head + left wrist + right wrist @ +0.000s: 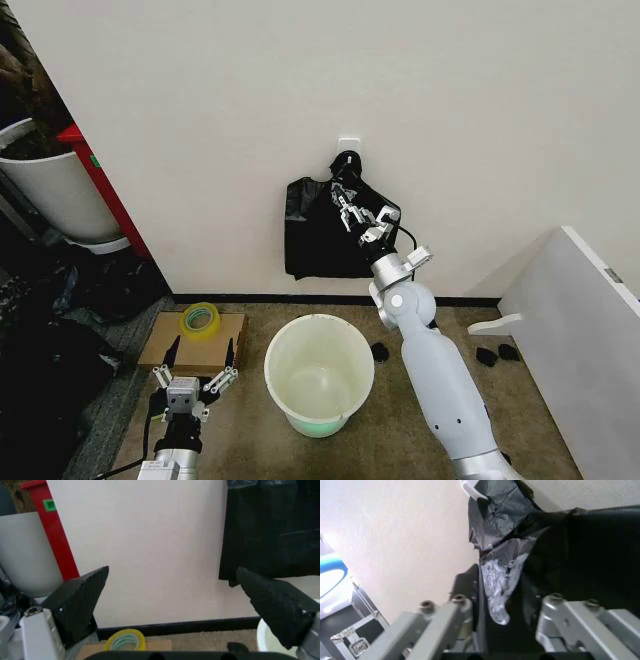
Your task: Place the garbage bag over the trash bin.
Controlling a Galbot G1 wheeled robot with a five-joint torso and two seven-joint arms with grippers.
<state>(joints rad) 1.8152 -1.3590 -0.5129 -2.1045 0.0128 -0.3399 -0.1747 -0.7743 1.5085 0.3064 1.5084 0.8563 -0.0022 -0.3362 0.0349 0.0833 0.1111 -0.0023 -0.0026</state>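
A flat bundle of black bags [318, 235] hangs on the wall from a white hook [347, 148]. My right gripper [346, 206] is raised to the bundle's top, just under the hook. It is closing, and in the right wrist view a crinkled, glossy fold of garbage bag [501, 581] runs between the fingers of the right gripper [505, 596]. The trash bin [300, 350], a round white bucket with a green-tinted base, stands upright and bare on the floor below the bundle. My left gripper [201, 347] hovers low to the bin's left, open and holding nothing.
A yellow tape roll [200, 320] lies on a cardboard sheet [165, 345] ahead of the left gripper [172, 570]. A big white pot [50, 195] and a red board [105, 195] stand at the far left. A white panel [580, 330] is on the right.
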